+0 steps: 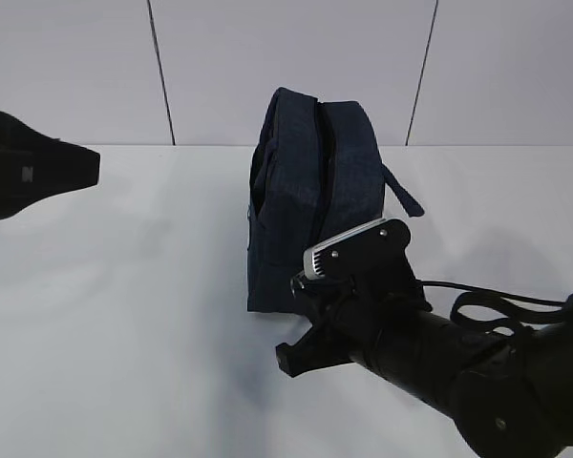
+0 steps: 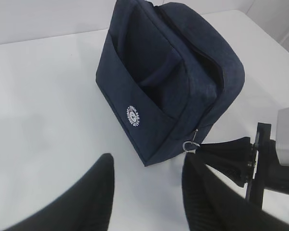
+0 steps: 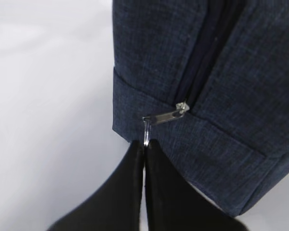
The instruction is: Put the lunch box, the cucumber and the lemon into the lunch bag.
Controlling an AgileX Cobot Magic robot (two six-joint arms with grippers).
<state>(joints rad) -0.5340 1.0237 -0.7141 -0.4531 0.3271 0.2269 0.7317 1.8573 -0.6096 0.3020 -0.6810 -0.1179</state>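
Note:
The dark navy lunch bag [image 1: 310, 191] stands upright in the middle of the white table. My right gripper [image 1: 301, 286] is at its near lower end, shut on the silver ring pull [image 3: 147, 130] of the zipper; the slider [image 3: 169, 115] sits low on that end. The right wrist view shows the gripper [image 3: 144, 143] pinching the ring against the bag [image 3: 221, 86]. My left gripper [image 2: 148, 161] is open and empty, above the table left of the bag [image 2: 168, 82]; it also shows in the exterior view [image 1: 86, 167]. The lunch box, cucumber and lemon are out of view.
The bag's side pocket with a round white logo [image 2: 133, 115] faces my left gripper. Its handle [image 1: 403, 196] hangs off the right side. My right arm and its cable [image 1: 487, 310] lie across the table's near right. A panelled wall [image 1: 286, 57] stands behind.

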